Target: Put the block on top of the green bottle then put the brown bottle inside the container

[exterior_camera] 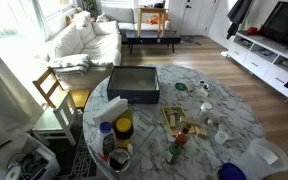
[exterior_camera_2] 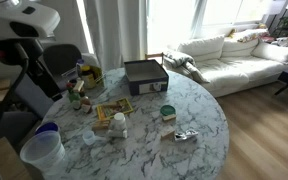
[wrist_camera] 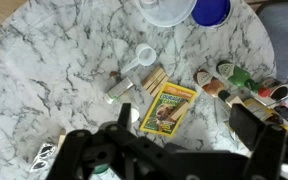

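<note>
In the wrist view my gripper (wrist_camera: pixel 184 128) is open and empty, high above the marble table (wrist_camera: pixel 54 70), with its fingers either side of a yellow book (wrist_camera: pixel 169 108). Pale wooden blocks (wrist_camera: pixel 149 82) lie just beyond the book. A row of small bottles stands at the right. It includes the brown bottle (wrist_camera: pixel 210 82) with a dark cap and the translucent green bottle (wrist_camera: pixel 242 76). In an exterior view the green bottle (exterior_camera: pixel 174 154) and brown bottle (exterior_camera: pixel 187 129) stand near the table's near edge. The dark open container (exterior_camera: pixel 134 85) sits at the far side of the table in an exterior view (exterior_camera_2: pixel 144 74).
A yellow-lidded jar (exterior_camera: pixel 124 127), a blue bowl (wrist_camera: pixel 212 10), a clear tub (wrist_camera: pixel 167 9), a white scoop (wrist_camera: pixel 139 63), a green tin (exterior_camera_2: pixel 168 112) and crumpled foil (exterior_camera_2: pixel 185 135) are on the table. My arm (exterior_camera_2: pixel 29 25) rises at the table's edge. A wooden chair (exterior_camera: pixel 52 90) stands beside the table.
</note>
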You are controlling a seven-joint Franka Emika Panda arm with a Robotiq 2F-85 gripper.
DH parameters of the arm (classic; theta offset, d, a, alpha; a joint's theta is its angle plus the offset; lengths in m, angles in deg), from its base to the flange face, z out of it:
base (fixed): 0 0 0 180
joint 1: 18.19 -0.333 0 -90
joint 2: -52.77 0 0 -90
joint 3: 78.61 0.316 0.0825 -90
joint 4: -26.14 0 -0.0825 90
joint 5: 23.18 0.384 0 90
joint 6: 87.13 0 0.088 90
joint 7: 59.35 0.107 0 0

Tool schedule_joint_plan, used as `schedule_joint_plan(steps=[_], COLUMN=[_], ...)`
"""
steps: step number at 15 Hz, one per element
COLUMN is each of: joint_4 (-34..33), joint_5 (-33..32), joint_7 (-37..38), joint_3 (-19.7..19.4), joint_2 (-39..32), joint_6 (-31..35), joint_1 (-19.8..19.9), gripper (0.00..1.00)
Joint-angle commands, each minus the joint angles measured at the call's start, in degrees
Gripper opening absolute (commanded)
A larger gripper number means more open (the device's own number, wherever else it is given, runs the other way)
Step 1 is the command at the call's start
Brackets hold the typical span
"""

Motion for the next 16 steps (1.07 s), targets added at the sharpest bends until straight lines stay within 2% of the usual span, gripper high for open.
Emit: schedule_joint_plan(steps=[1, 13, 16], joint_4=[-0.1, -0.1, 2.8], joint_5=[0.5, 0.5, 2.5], joint_7=[-0.5, -0.5, 4.2], joint_3=[0.6, 0.6, 5.5], joint_2=[-0.3, -0.3, 0.8], joint_6=[-0.1, -0.1, -0.9], joint_1=[0.7, 0.7, -0.5], gripper=[1.0, 1.0, 1.0])
